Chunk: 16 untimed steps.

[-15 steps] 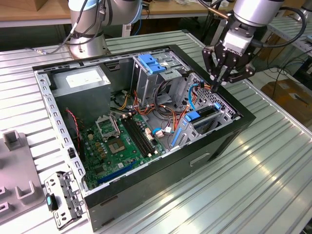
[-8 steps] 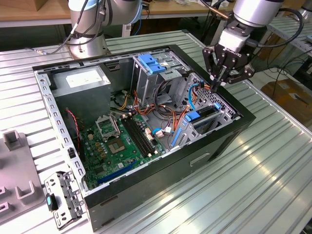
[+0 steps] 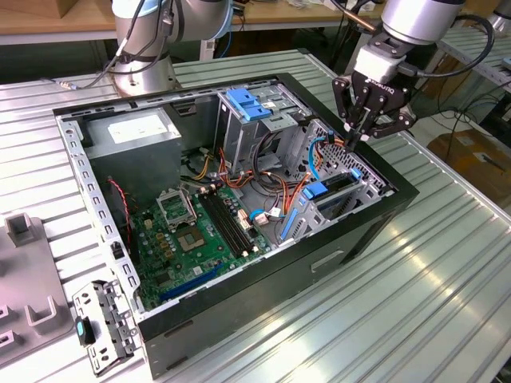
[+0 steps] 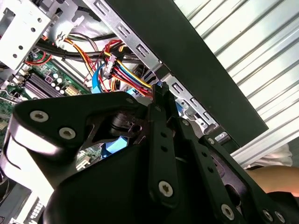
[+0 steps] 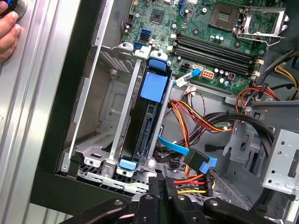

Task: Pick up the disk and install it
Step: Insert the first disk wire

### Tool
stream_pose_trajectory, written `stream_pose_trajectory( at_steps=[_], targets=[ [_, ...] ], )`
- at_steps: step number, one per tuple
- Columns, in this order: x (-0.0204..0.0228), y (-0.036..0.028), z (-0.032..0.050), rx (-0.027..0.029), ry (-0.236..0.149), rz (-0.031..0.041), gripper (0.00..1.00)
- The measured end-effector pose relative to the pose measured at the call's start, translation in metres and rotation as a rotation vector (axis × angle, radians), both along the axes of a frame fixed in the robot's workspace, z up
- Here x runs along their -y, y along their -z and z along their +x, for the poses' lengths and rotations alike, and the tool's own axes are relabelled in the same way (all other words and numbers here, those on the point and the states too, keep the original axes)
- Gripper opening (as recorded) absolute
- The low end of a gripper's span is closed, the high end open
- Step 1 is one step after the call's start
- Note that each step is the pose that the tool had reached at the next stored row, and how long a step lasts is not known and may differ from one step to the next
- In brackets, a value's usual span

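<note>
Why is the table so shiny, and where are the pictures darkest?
In the exterior view, room light glares in bright streaks off the ribbed table; in the second wrist view the black claw looms dark against the lit cables; in the first wrist view the disk stands in soft light, without glare.

1. One open computer case (image 3: 239, 319) on one desk (image 3: 399, 303).
2. One motherboard (image 3: 200, 239), with four memory slots (image 5: 215, 49) and one processor socket (image 5: 259, 21).
3. One disk (image 5: 145, 133), one power supply (image 3: 132, 132), one robot hand (image 3: 357, 140), one loose metal bracket (image 3: 104, 327).
</note>
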State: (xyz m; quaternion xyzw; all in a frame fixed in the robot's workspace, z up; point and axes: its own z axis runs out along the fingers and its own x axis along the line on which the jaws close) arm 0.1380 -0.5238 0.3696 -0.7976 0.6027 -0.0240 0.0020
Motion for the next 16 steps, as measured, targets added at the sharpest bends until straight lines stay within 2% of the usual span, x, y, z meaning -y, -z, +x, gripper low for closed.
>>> stream_pose_trajectory(
  at_steps=[9, 16],
  targets=[
    [0.0, 0.0, 0.0, 0.0, 0.003, 0.0, 0.17],
    [0.0, 0.0002, 0.0, 0.0, 0.106, 0.0001, 0.17]
  ],
)
